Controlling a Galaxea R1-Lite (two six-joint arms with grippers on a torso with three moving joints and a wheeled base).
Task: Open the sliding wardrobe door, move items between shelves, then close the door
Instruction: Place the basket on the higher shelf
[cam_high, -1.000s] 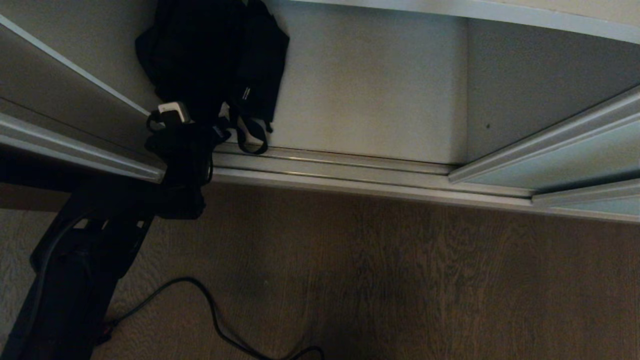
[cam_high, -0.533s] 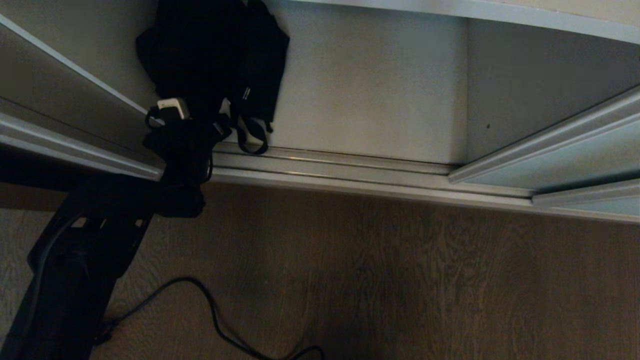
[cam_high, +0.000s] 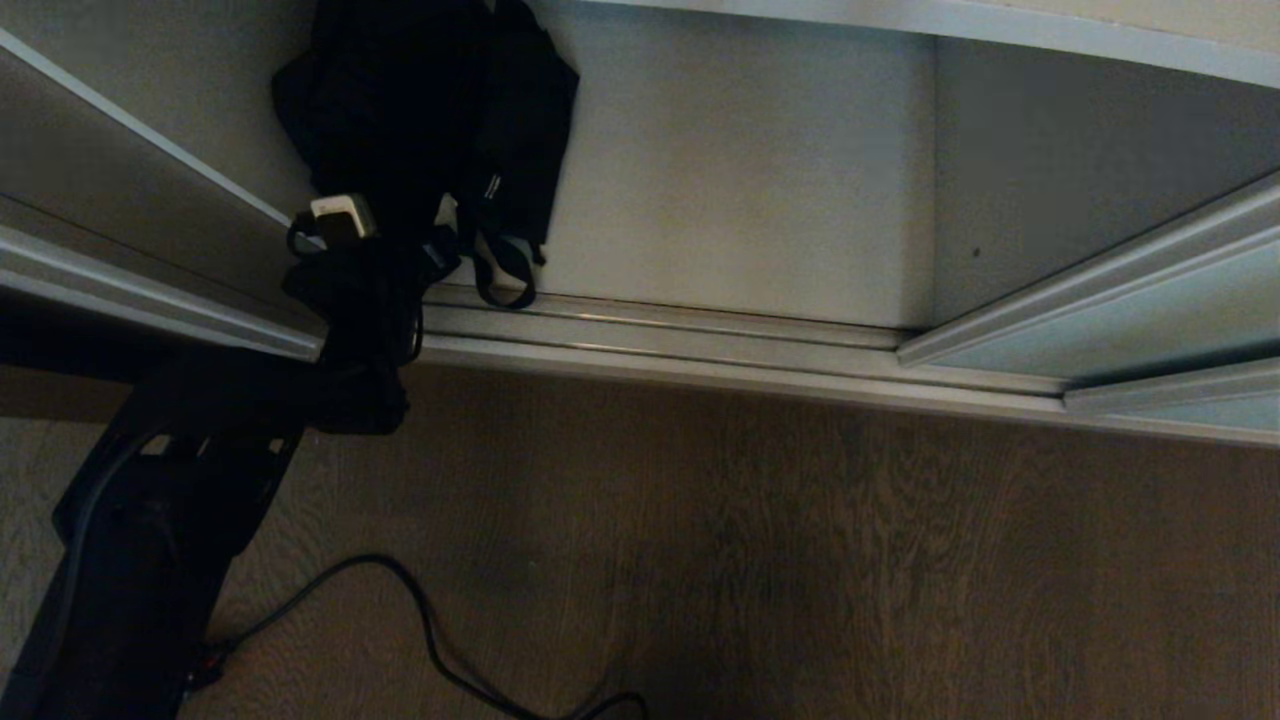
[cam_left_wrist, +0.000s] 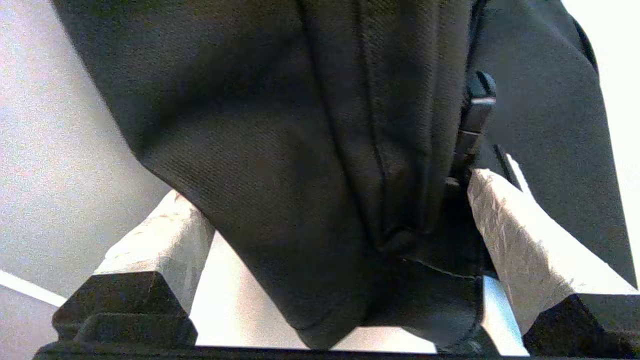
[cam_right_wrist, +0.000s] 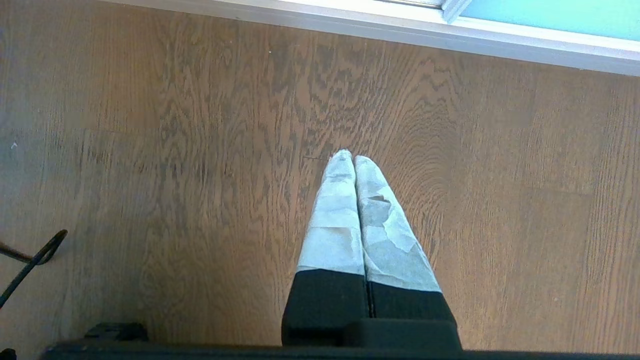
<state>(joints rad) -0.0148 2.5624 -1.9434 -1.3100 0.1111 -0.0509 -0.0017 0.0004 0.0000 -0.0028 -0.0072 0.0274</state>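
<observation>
— Left gripper (cam_left_wrist: 330, 200)?
— Reaches into the wardrobe, at the near left corner of the bottom shelf (cam_high: 740, 190). Stands wide apart, one finger (cam_left_wrist: 165, 235) on each side of the bag (cam_left_wrist: 300, 150). Fabric hangs between them, but no squeeze seen; cannot say if the pads touch it.

— And the bag (cam_high: 420, 110)?
— Lies on that shelf, at the left, close to the side wall (cam_high: 120, 180). Black, soft, crumpled. Strap (cam_high: 500, 275) loops down over the front edge, onto the track (cam_high: 700, 340).

— Door (cam_high: 1130, 320)?
— Slid away to the right; only its frame and a piece of pale green glass show. Opening stands free in the middle.

— Right gripper (cam_right_wrist: 348, 160)?
— Parked, low over the wood floor (cam_right_wrist: 150, 150), well apart from the shelf. Fingers pressed together, nothing between them.

— Anything else on the floor?
— A black cable (cam_high: 420, 620), curving near the left arm (cam_high: 150, 540).
</observation>
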